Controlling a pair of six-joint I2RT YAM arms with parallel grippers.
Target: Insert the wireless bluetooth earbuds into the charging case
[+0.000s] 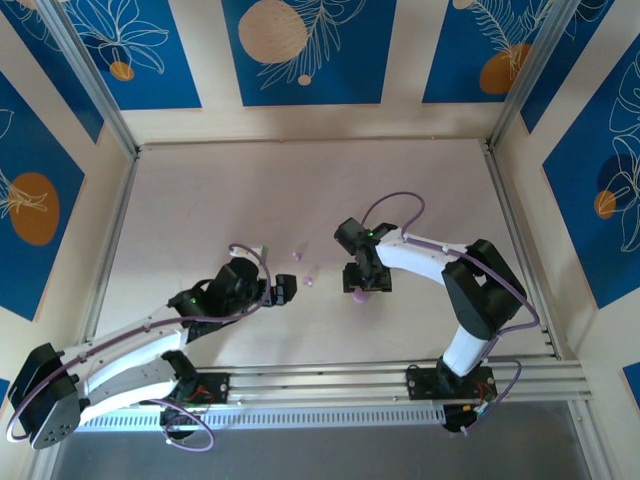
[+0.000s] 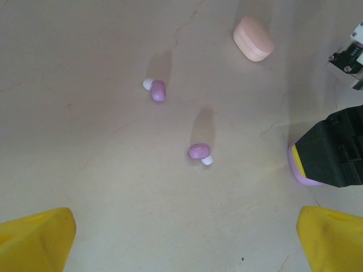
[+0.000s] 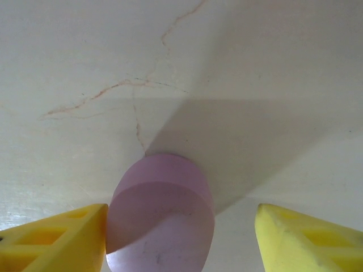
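The left gripper (image 2: 182,241) is spread wide and holds nothing, its yellow fingers (image 2: 34,241) well above the table (image 2: 85,170); ahead of it a purple earbud (image 2: 157,89) and a second earbud (image 2: 199,152) lie apart on the table, each touching a small white bit; a closed pink case (image 2: 253,38) lies beyond; the right gripper (image 3: 181,238) stands open around a purple case (image 3: 161,209), one finger touching it, the other clear.

Two purple, white-tipped earbuds (image 2: 199,151) lie loose, apart from the purple case (image 3: 161,221)
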